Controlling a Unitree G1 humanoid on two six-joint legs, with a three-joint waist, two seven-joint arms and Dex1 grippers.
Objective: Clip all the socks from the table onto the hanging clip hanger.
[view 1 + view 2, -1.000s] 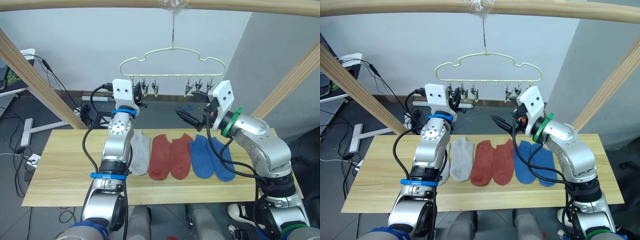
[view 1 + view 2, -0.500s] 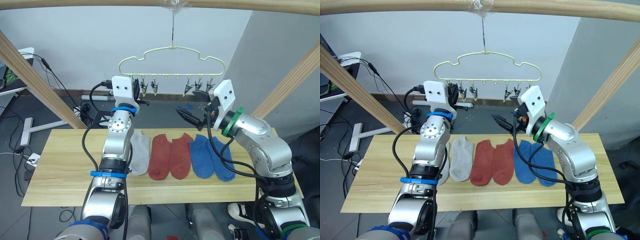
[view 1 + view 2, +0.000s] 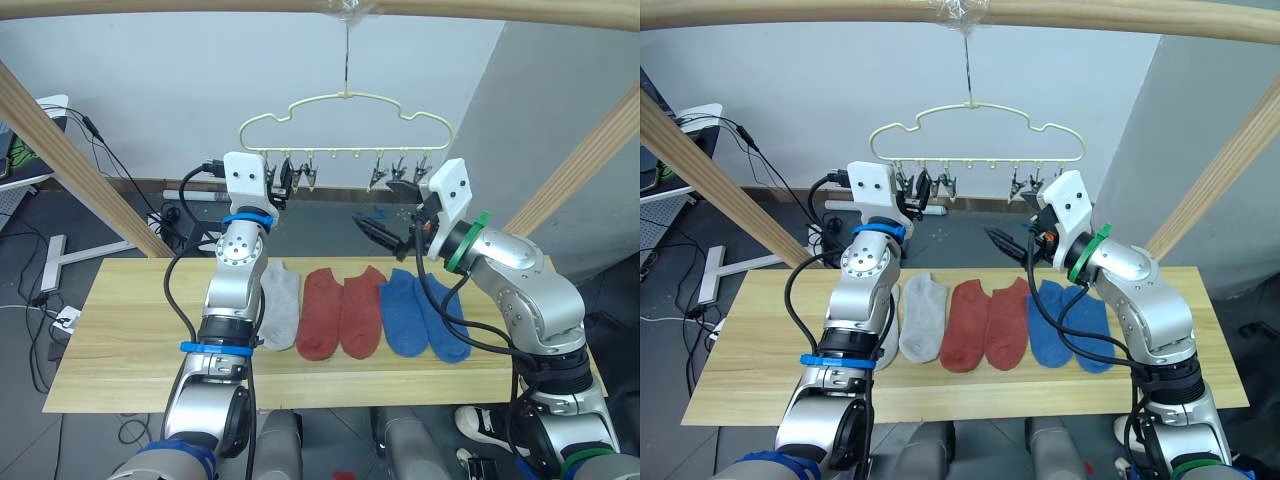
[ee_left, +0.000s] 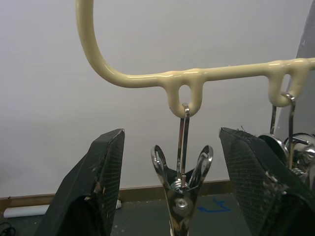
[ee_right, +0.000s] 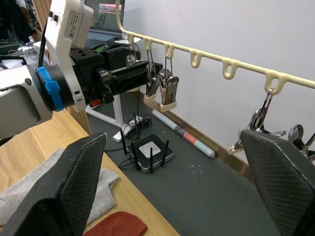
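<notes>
The left gripper (image 4: 170,191) is partly open around a metal clip (image 4: 181,194) on the clip hanger (image 3: 345,104). The right gripper (image 3: 385,228) is wide open, holding nothing. The socks (image 3: 362,311) lie on the table (image 3: 130,340). I think the clip needs squeezing next, then a sock.

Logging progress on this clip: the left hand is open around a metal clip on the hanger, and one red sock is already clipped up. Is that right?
Not quite. No sock is clipped yet: the eye views show both red socks flat on the table. The rest holds: in the left wrist view the left hand is open around a clip on the hanger.
</notes>
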